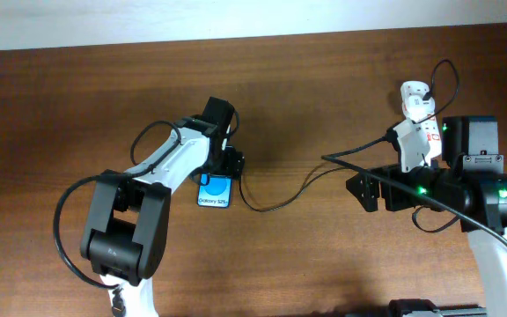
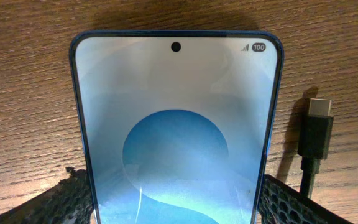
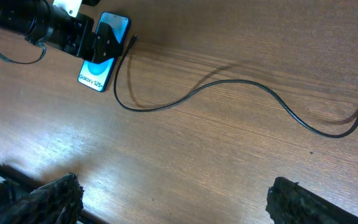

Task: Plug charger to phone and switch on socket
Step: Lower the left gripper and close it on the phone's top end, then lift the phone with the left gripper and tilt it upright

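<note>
slim glossy phone [image 2: 176,124], thin blk charger [image 2: 316,134]

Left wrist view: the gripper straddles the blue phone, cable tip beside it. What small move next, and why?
Probably close the left gripper on the slim blue-screened smartphone to steady it: its fingers flank the edges, and the thin black cable's connector tip lies unplugged alongside. The open right gripper could then fetch it.

It looked like a robotics lab bench; a bare wood-grain table [image 1: 324,97] stood against a plain pale wall [image 1: 236,18]; a left arm [image 1: 161,163] and a right arm [image 1: 500,189] were mounted at its near edge.
</note>
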{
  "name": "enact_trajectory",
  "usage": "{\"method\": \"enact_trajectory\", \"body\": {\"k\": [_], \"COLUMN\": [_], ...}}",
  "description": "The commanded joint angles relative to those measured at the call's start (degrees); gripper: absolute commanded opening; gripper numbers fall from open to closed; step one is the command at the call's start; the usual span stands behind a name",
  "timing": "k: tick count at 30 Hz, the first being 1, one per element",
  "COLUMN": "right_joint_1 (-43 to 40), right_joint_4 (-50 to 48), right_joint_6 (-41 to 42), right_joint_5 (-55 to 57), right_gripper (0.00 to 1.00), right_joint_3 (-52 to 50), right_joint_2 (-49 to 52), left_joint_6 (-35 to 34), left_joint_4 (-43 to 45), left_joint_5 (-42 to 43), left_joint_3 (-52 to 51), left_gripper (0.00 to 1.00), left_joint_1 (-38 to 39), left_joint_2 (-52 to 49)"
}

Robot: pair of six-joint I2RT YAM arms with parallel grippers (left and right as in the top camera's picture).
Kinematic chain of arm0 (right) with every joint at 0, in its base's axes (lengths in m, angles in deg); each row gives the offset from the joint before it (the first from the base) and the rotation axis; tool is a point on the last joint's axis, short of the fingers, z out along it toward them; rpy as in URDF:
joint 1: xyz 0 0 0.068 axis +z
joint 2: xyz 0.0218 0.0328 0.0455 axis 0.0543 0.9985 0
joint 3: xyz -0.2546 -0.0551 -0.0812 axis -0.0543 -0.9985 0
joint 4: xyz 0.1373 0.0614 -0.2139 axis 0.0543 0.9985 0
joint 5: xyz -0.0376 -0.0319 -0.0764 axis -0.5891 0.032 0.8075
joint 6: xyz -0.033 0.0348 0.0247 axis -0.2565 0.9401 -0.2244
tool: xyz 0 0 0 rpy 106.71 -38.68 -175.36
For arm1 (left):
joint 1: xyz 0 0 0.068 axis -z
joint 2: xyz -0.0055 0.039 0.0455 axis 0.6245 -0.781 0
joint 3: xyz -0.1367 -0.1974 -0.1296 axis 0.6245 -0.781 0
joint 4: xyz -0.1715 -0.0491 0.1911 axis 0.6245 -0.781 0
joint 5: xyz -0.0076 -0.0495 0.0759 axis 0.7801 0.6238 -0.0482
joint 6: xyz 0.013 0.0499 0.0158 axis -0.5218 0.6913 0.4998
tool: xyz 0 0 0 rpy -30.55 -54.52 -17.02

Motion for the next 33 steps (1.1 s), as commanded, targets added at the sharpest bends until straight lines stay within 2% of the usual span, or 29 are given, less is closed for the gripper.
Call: {"method": "enact_trajectory", "body": {"k": [1, 5, 10, 16, 33], "right_joint_1": [0.31, 0.31, 0.31, 0.31, 0.31], "right_joint_4": [0.07, 0.07, 0.07, 0.04, 0.07], "right_joint_6": [0.22, 0.22, 0.22, 0.22, 0.22], "right_joint_5": [-0.31, -0.31, -0.31, -0.31, -0.33], "right_gripper": [0.99, 0.99, 0.99, 0.99, 0.99], "right_joint_3": [1.11, 1.11, 1.11, 1.11, 1.11], "right_joint_2": [0.04, 0.04, 0.04, 0.04, 0.04], "left_joint_6": [0.92, 1.03, 1.01, 0.98, -0.79], "left_joint_4": [-1.09, -1.31, -0.98, -1.73, -15.61], "left_joint_5": [1.75, 1.75, 1.73, 1.73, 1.77], "left_joint_3": [-2.16, -2.16, -2.16, 0.28, 23.78], "left_gripper": [0.91, 0.88, 0.66, 0.68, 0.7], "left_joint_1": [0.22, 0.22, 0.22, 0.22, 0.04], "left_joint_2": [-3.02, -3.02, -3.02, -2.99, -2.99]}}
